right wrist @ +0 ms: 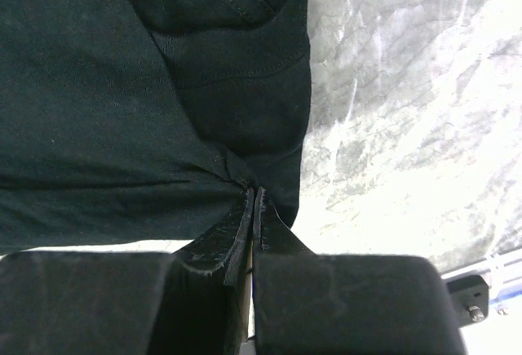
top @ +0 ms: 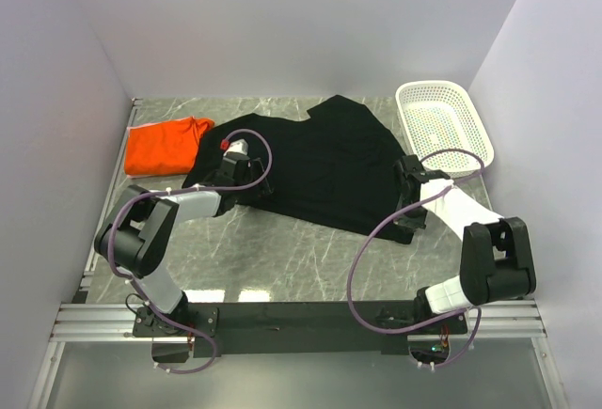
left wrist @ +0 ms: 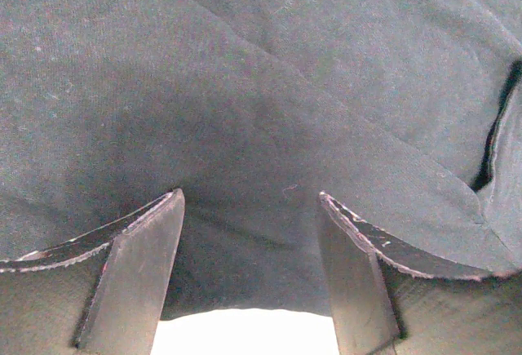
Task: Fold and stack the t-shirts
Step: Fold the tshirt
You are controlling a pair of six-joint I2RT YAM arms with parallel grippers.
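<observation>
The black shirt (top: 320,160), spread just left of the basket (top: 428,86), looks soft and limp, best taken at its edges: the right claw (right wrist: 254,196) pinches a bunched edge, the left claw (left wrist: 249,196) hovers wide.

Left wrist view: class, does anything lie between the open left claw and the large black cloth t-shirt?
Nothing visible does: the left claw is open right at the large black cloth t-shirt, only fabric showing between its fingers.
</observation>
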